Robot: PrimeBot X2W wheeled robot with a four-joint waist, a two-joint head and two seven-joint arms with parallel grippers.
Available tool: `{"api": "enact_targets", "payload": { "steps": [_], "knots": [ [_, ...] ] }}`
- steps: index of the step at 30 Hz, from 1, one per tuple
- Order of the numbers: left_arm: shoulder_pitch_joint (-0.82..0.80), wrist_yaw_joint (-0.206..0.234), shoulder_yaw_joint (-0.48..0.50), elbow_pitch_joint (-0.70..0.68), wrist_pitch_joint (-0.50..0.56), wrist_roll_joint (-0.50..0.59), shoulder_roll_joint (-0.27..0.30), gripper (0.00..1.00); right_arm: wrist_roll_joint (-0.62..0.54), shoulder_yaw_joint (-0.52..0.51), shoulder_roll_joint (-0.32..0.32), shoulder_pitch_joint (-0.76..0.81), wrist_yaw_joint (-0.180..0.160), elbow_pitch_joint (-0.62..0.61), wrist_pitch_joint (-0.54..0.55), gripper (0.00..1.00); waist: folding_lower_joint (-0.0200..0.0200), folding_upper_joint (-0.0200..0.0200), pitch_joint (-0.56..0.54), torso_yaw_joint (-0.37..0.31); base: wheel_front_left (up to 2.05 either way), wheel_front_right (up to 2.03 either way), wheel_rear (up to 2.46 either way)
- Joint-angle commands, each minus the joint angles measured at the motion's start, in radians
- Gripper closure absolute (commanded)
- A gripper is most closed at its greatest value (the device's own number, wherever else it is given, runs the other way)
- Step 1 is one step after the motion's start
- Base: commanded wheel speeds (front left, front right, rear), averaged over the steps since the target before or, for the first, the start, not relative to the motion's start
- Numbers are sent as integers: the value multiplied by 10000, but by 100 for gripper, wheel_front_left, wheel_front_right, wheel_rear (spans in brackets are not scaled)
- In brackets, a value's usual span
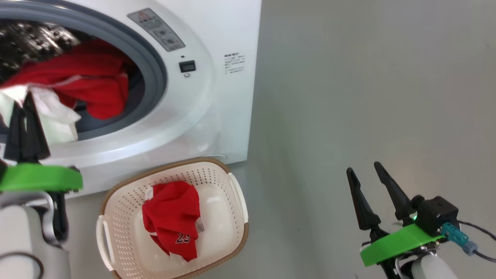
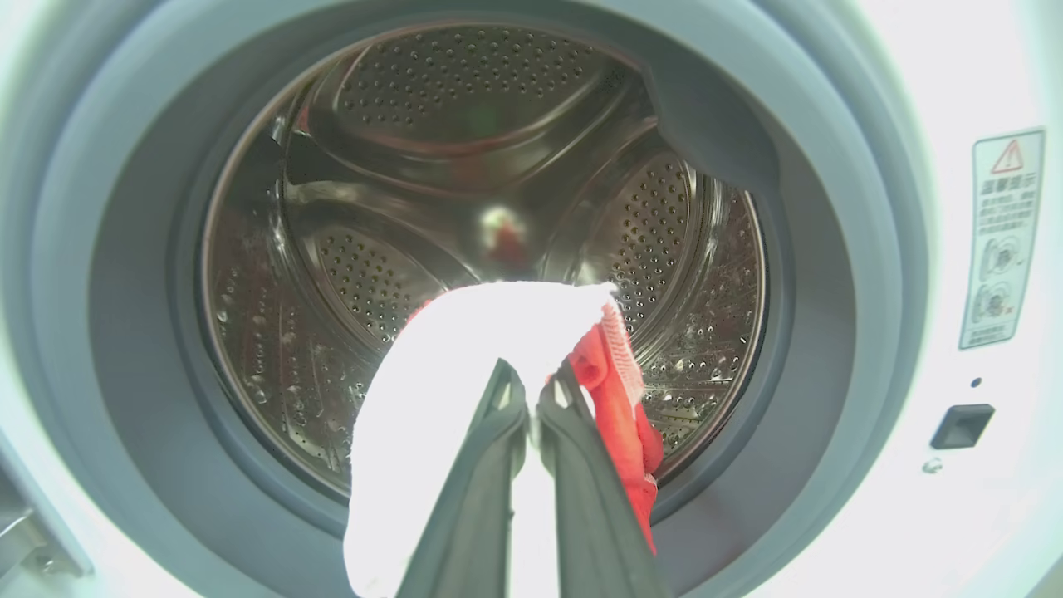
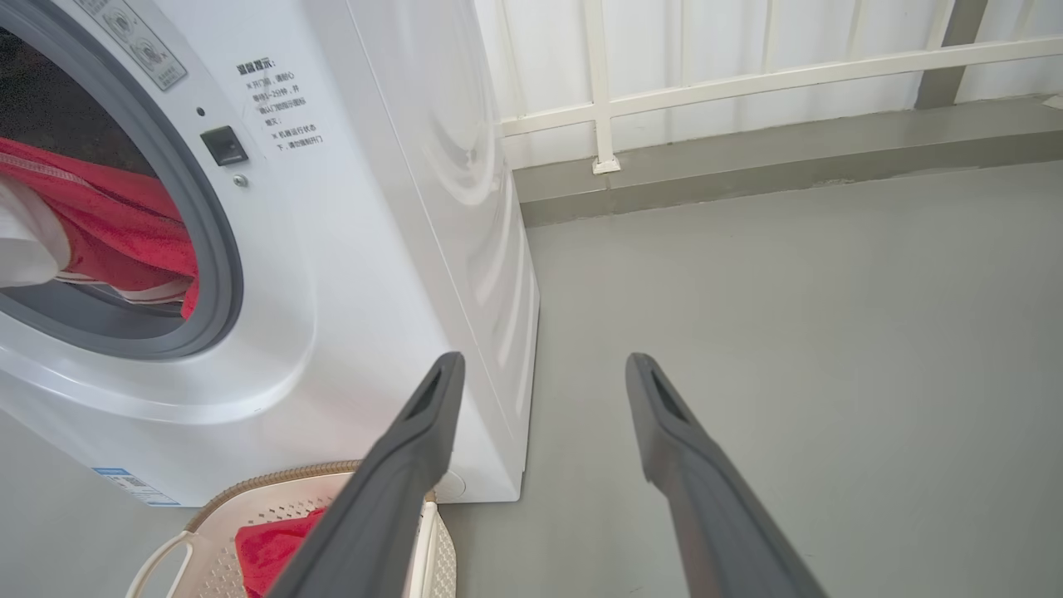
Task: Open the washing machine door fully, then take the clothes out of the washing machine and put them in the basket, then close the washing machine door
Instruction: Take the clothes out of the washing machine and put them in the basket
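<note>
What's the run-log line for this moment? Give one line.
left gripper: shut on clothes at washing machine mouth | right gripper: open, empty | basket: red jersey inside

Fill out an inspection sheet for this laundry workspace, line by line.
Surface: smooth grey floor.
Job's things: washing machine stands with its drum mouth uncovered. A red garment and a white cloth hang at the mouth. The basket sits on the floor in front, with a red jersey inside.
Clutter: nothing seen.
Grippers: left gripper, jaws shut on the white cloth at the drum mouth. Right gripper, jaws open and empty, over the floor.
Cables: dark cable trails from the right wrist.
Surroundings: white railing on a raised kerb beside the machine.
</note>
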Motion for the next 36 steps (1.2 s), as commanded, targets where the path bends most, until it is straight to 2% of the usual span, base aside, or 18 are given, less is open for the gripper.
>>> {"api": "enact_targets", "payload": {
  "steps": [1,10,22,26,28,32,36],
  "knots": [
    [262,-106,305,-504,-49,97,254,100,-102,151,5,111,63,-185,-65,0,0,0,-213,169,0,0,0],
    [1559,-377,132,-2425,-49,222,-264,100,-86,102,-36,363,63,-143,-65,0,0,0,-543,379,0,0,0],
    [2384,-425,101,-4748,-49,20,-516,100,-54,78,-53,493,63,-169,-65,0,0,0,-687,496,0,0,0],
    [2566,-428,7,-5021,-49,6,-549,100,-51,90,-50,504,63,-170,-65,0,0,0,-684,504,0,0,0],
    [2661,-429,-44,-4967,-49,10,-558,96,-46,101,-47,501,63,-175,-65,0,0,0,-669,502,0,0,0],
    [2781,-430,-191,-4573,-49,-28,-568,92,-35,127,-44,477,63,-183,-65,0,0,0,-604,494,0,0,0],
    [2902,-428,-499,-3835,-49,-174,-572,93,-32,150,-36,388,63,-199,-65,0,0,0,-397,445,0,0,0]
  ]
}}
